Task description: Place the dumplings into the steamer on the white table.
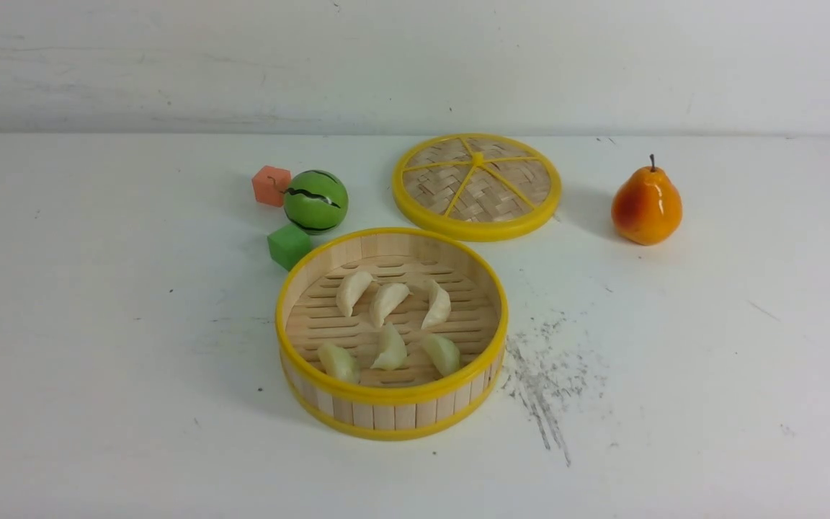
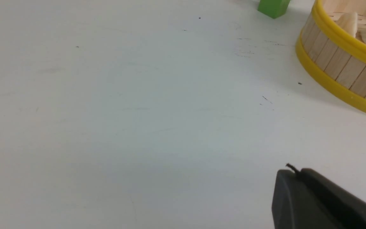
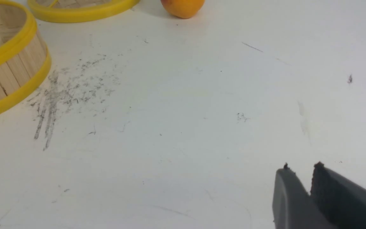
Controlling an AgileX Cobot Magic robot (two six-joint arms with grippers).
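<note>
The steamer [image 1: 391,395] stands near the middle of the white table [image 1: 98,324]. Several cream dumplings [image 1: 385,303] lie on its slatted floor, in a back row and a front row. No gripper shows in the front view. In the left wrist view my left gripper [image 2: 294,171] is shut and empty, low over bare table, away from the steamer [image 2: 338,63], where two dumplings [image 2: 348,24] show over the rim. In the right wrist view my right gripper [image 3: 300,168] is part open and empty, with a clear gap between the tips, away from the steamer [image 3: 8,76].
The flat woven lid [image 1: 476,229] lies behind the steamer. An orange pear [image 1: 645,205] stands at the back right. A green watermelon ball [image 1: 315,202], an orange cube [image 1: 271,185] and a green cube [image 1: 288,246] sit at the steamer's back left. Grey scuffs [image 1: 541,375] mark the table to its right.
</note>
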